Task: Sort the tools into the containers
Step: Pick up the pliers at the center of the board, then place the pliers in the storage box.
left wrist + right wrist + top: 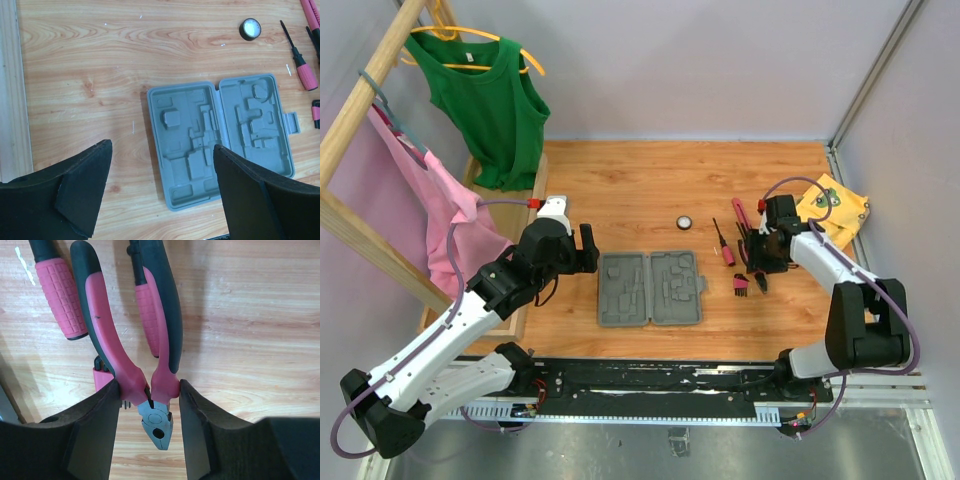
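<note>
left gripper (pixel 162 149): jaws spread wide with nothing between them, hovering above the near edge of the case (pixel 650 288).
table (pixel 640 180): we see pale wood under it all.
case: lies open and flat at mid-table, moulded slots up.
right gripper (pixel 150 390): we see both fingers pressed against the pliers (pixel 107 325), just behind the head, on the table's right side, well apart from the case.
screwdriver (pixel 723 243): between case and pliers.
disc (pixel 685 222): just beyond the case.
</note>
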`<state>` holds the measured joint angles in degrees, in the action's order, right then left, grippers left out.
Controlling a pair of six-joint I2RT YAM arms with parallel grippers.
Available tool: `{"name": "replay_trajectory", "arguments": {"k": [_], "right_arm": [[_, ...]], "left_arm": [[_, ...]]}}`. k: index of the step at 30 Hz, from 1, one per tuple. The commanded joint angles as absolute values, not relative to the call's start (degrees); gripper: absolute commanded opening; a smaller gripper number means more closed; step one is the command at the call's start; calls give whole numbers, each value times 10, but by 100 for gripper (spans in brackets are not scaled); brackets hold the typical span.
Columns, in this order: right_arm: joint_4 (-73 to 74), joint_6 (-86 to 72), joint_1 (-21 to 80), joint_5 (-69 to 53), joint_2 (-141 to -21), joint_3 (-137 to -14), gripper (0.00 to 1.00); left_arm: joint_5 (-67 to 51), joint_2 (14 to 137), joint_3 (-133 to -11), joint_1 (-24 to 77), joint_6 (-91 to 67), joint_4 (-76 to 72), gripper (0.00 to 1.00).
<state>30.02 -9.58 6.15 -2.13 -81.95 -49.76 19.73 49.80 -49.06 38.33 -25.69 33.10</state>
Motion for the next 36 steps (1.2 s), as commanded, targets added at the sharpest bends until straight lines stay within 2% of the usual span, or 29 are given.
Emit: {"name": "replay_trajectory", "arguments": {"k": [1, 24, 36], "right_arm": [[301, -114, 75, -31, -804, -482, 22], [273, -249, 255, 14, -709, -455, 18], [269, -290, 357, 49, -717, -478, 18]], "left_arm": [[197, 498, -487, 379, -245, 314, 86], [199, 494, -487, 379, -246, 314, 86], [202, 492, -487, 379, -247, 315, 86]]}}
